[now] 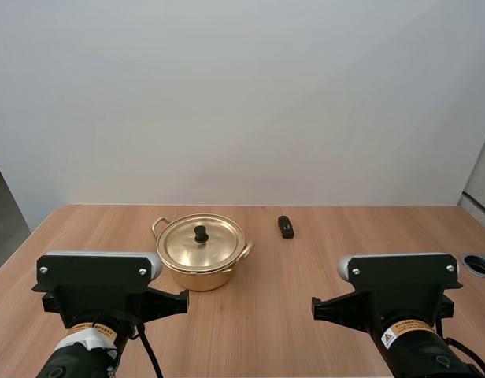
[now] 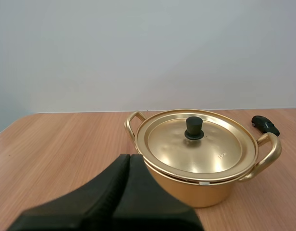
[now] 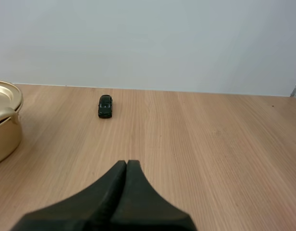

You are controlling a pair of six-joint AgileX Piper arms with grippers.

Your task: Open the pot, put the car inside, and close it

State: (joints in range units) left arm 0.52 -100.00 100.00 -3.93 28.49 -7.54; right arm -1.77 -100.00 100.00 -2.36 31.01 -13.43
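Pot [image 1: 200, 280]: a gold-coloured metal pot with two loop handles, standing upright on the wooden table [image 1: 321, 268], ahead of the left arm [image 1: 97, 290]. The lid [image 1: 183, 246] is seated on the rim, with its black knob [image 1: 201, 233] at the centre. One handle [image 1: 159, 226] points to the far left of the pot and the other handle [image 1: 247, 250] to the near right, so the handle axis runs diagonally across the table.

Toy car [image 1: 286, 227]: small and dark, resting on the table to the right of the pot and slightly farther back, well apart from it. Its long axis runs roughly from near to far, about parallel to the wood grain. Which end is the front cannot be told. In the left wrist view the car [image 2: 265, 125] shows just beyond the pot's right handle.

Surroundings: bare tabletop lies between the pot and the car, and between the car and the right arm [image 1: 400, 293]. A grey ring [image 1: 479, 264] sits in the table far to the right of the pot.

Left gripper [image 2: 129, 157]: fingers closed together on nothing, tips just short of the pot's near wall and not touching it.

Right gripper [image 3: 126, 162]: fingers closed together on nothing, aimed over open table, with the car [image 3: 104, 106] well ahead and the pot off to its left.
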